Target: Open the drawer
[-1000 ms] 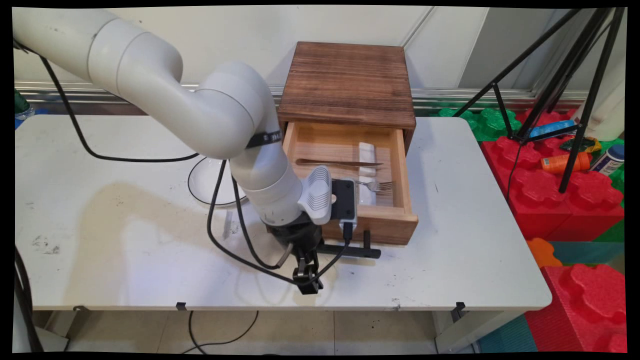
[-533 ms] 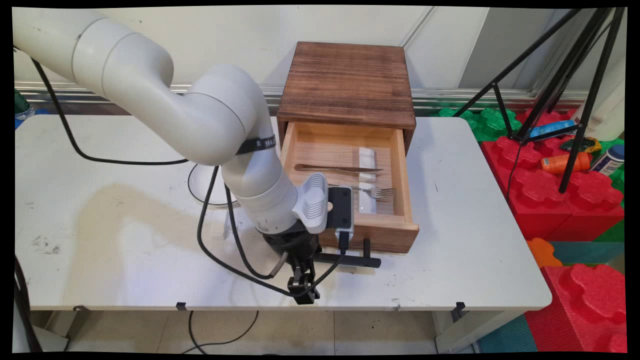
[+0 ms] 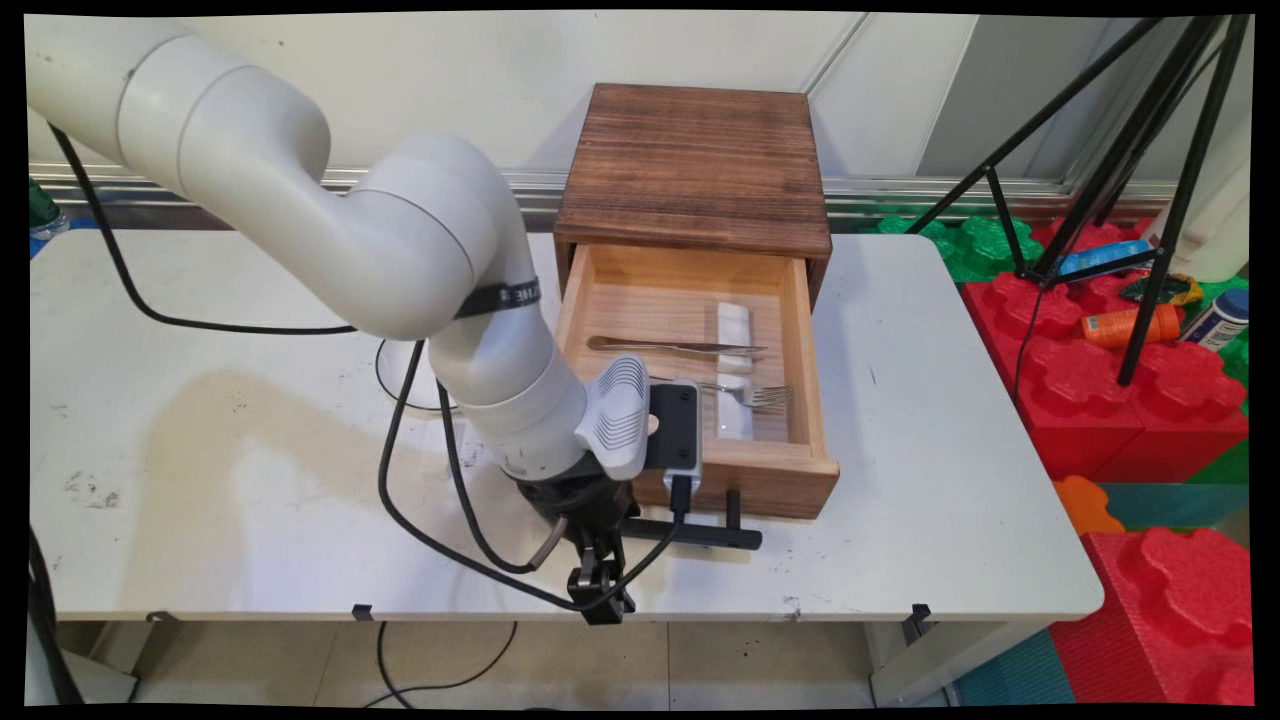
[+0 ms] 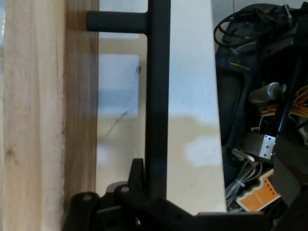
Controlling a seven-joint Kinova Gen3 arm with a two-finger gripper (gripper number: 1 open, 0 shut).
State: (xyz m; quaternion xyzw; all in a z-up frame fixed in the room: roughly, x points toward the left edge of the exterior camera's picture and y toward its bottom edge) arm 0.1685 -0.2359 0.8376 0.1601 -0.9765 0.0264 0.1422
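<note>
The counter (image 3: 250,480) lies under me, the wooden cabinet (image 3: 695,165) beyond. Its drawer (image 3: 790,470) stands open ahead, knife (image 3: 670,347) and fork (image 3: 750,395) inside. My end effector (image 3: 600,590) is clamped on the black handle (image 3: 700,535), gripping its left end.

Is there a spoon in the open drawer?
No, the drawer holds a knife, a fork and a white block, no spoon.
</note>
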